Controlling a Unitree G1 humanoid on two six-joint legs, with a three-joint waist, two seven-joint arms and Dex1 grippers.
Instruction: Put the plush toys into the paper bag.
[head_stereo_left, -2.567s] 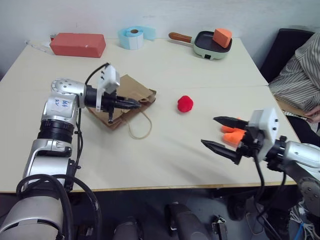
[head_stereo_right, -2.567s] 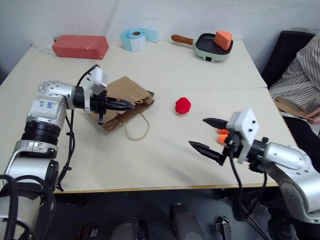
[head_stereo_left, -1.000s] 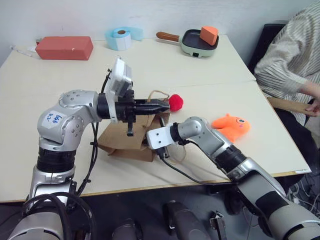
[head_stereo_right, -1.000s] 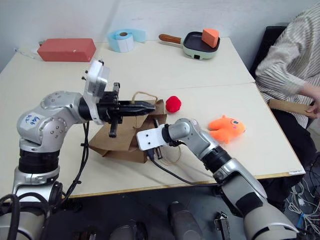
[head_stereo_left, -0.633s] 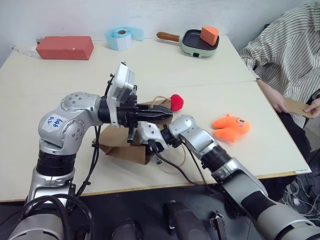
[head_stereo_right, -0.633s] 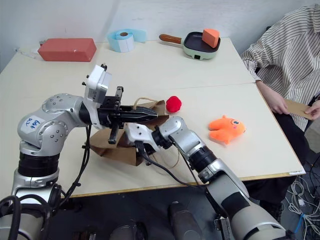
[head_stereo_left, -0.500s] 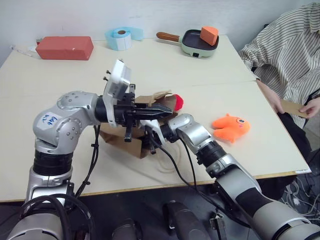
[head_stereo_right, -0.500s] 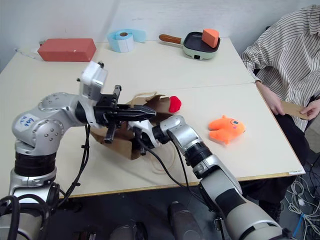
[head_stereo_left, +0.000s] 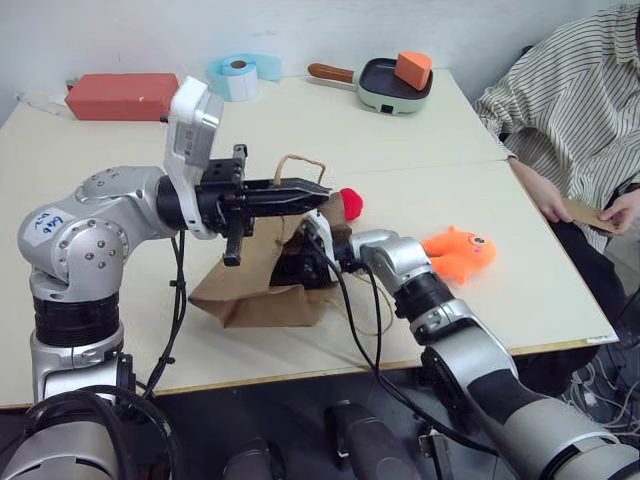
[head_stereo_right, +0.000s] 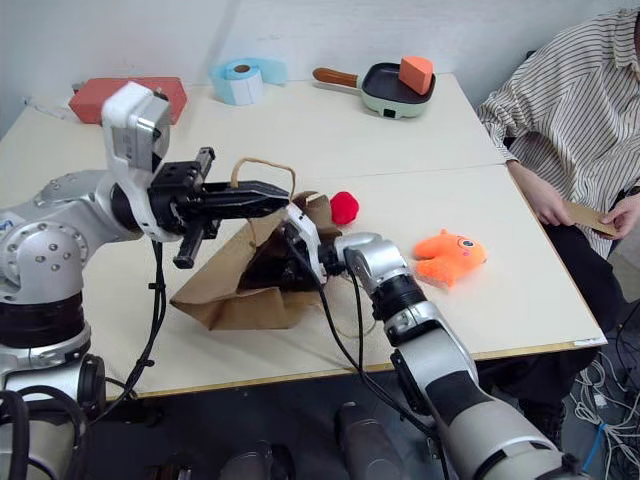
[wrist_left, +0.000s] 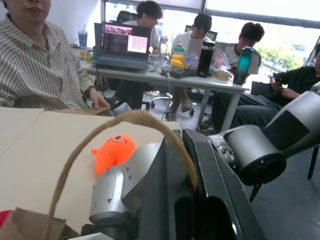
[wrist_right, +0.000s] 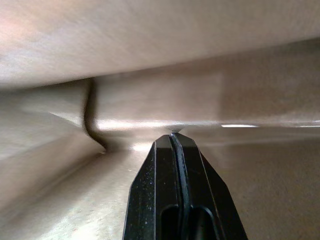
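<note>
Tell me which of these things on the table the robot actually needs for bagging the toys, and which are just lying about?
Needed:
- paper bag, its handle pinched in the left gripper, the right gripper poked inside
- red fuzzy ball
- orange plush creature

Lying about:
- red box
- blue tape roll
- green pan with an orange block

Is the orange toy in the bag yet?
No, the orange toy lies on the table, right of the bag.
</note>
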